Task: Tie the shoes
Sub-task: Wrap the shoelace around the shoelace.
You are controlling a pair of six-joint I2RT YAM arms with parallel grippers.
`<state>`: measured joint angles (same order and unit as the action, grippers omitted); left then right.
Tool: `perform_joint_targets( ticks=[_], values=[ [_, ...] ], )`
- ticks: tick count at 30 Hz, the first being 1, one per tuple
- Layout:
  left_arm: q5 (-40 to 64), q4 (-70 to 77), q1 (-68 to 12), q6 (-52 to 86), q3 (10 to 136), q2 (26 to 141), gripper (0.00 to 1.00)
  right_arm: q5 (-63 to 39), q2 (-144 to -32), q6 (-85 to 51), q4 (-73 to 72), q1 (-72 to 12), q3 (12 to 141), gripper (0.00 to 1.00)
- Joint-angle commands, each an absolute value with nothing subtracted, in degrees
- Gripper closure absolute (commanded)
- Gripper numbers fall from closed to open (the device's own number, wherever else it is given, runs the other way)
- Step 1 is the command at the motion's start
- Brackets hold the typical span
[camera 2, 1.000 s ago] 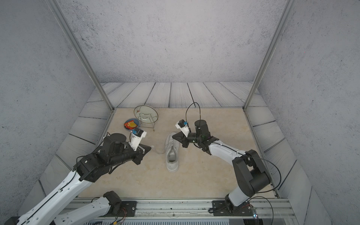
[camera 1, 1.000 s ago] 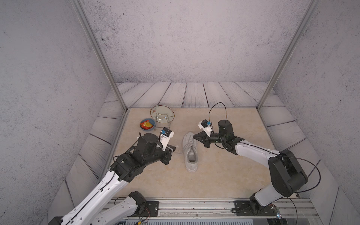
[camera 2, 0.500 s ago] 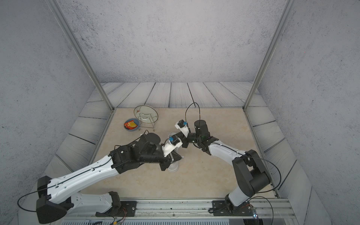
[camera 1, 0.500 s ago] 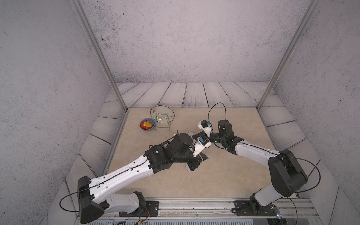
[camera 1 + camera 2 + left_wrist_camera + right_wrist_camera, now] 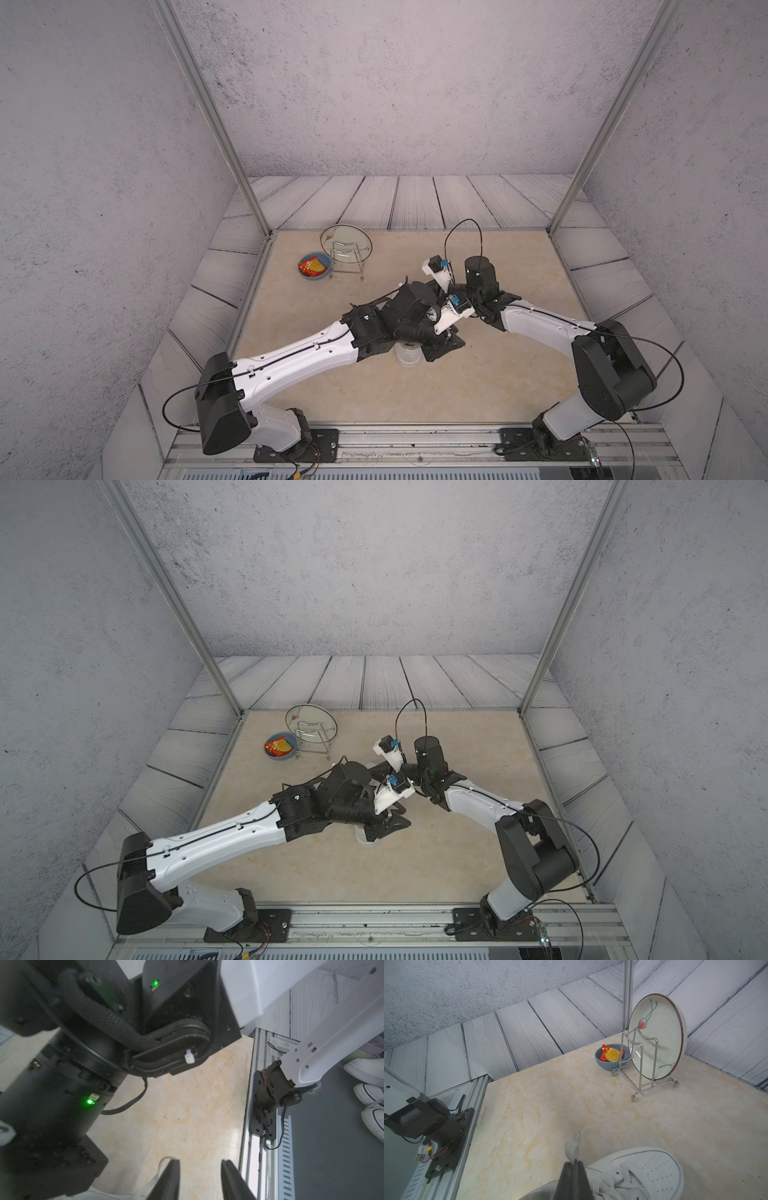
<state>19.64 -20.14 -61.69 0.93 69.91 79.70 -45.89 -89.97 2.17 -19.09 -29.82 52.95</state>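
the white shoe (image 5: pixel 643 1169) lies on the table near the plate rack (image 5: pixel 634 1098). the right gripper (image 5: pixel 574 1161) pinches a lace (image 5: pixel 572 1148) end; the left gripper (image 5: pixel 200 1160) stands partly open, holding nothing.

table (image 5: pixel 550 1105) beige | on it: sneaker (image 5: pixel 643 1167), bowl (image 5: pixel 604 1065), plate rack (image 5: pixel 634 1098)

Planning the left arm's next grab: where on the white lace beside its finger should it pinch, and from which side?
Probably the raised arc of the lace, where it stands clear of the sneaker. It lies just outside the open left gripper, so shift sideways toward it and close across its flat faces.
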Motion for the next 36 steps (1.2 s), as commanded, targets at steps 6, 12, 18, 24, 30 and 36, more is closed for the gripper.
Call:
perform_joint_targets(
  ticks=[6,12,18,24,30,36],
  values=[
    [15.9,-19.7,-60.9,2.4,70.4,74.5,0.51,-45.7,-89.6,3.5,-17.9,-29.9,53.4,1.00],
    [18.4,-14.0,-44.2,15.5,59.2,63.5,0.48,-45.9,-88.8,3.5,-17.2,-30.0,53.3,1.00],
    [28.3,-2.7,-30.6,25.9,47.8,62.5,0.48,-46.0,-88.4,3.5,-17.0,-29.9,53.2,1.00],
    [35.0,4.0,-29.1,25.6,47.5,71.5,0.49,-46.2,-88.5,3.3,-17.0,-30.0,53.2,1.00],
    [37.7,9.7,-28.8,25.9,49.0,79.1,0.51,-46.4,-88.5,3.3,-16.9,-30.1,53.2,1.00],
    [33.8,8.4,-28.7,22.6,50.1,82.5,0.58,-46.7,-88.6,3.3,-16.8,-30.0,53.2,1.00]
  ],
)
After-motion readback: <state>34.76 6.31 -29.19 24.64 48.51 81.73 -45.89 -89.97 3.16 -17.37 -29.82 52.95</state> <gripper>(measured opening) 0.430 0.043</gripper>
